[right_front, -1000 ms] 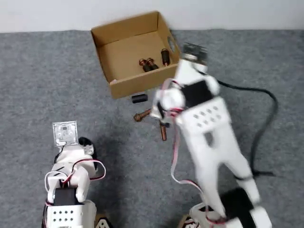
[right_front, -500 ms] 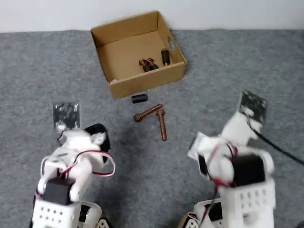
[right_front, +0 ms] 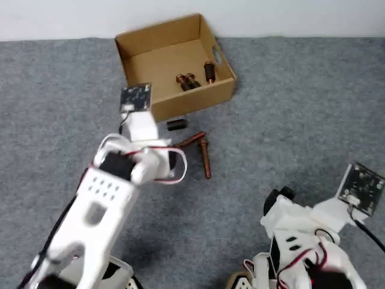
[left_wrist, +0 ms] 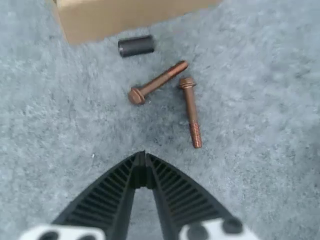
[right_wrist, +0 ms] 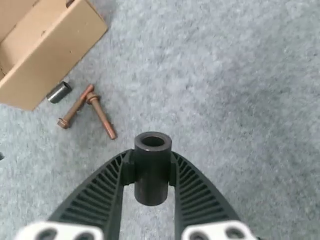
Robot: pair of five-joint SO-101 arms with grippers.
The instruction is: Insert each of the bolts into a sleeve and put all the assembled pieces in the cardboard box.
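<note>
Now left claw [left_wrist: 144, 157] out by bolts [left_wrist: 158, 81], right claw [right_wrist: 151, 158] back with sleeve [right_wrist: 151, 170].

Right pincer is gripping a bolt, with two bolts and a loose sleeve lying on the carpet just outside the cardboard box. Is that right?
Not quite. The right wrist view shows the right pincer shut on a black sleeve, not a bolt. The rest holds: two bolts and a loose sleeve lie on the carpet just outside the cardboard box.
</note>
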